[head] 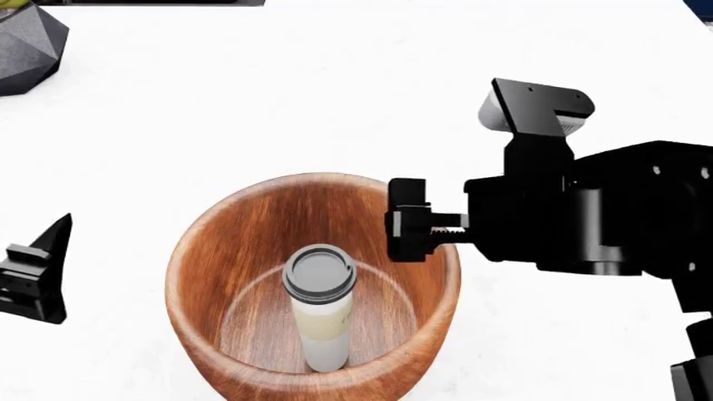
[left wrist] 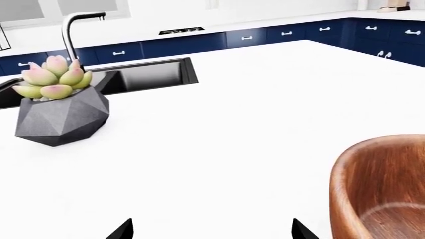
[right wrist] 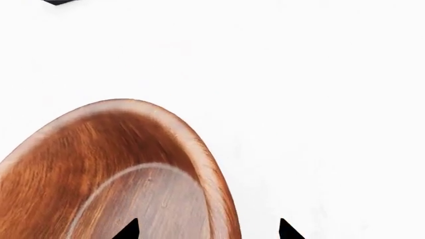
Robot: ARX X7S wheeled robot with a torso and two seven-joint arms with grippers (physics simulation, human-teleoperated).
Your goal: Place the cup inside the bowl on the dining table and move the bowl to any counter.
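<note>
The reddish-brown wooden bowl (head: 223,242) stands on the plain white kitchen counter (head: 334,92). The cream-white cup (head: 320,309) with its dark grey lid stands upright inside it. My right gripper (head: 403,219) is open at the bowl's right rim. In the right wrist view (right wrist: 207,231) one fingertip is over the bowl's inside (right wrist: 99,164) and the other over the counter outside, with the rim between them. My left gripper (head: 42,266) is open and empty, left of the bowl and apart from it. In the left wrist view (left wrist: 212,231) the bowl (left wrist: 385,189) lies to one side.
A dark grey faceted planter (left wrist: 63,114) with a succulent stands at the far left (head: 22,42). Behind it are a black sink (left wrist: 146,74) and a chrome tap (left wrist: 73,30). Navy cabinets (left wrist: 285,35) under a white counter (left wrist: 265,22) run along the far wall.
</note>
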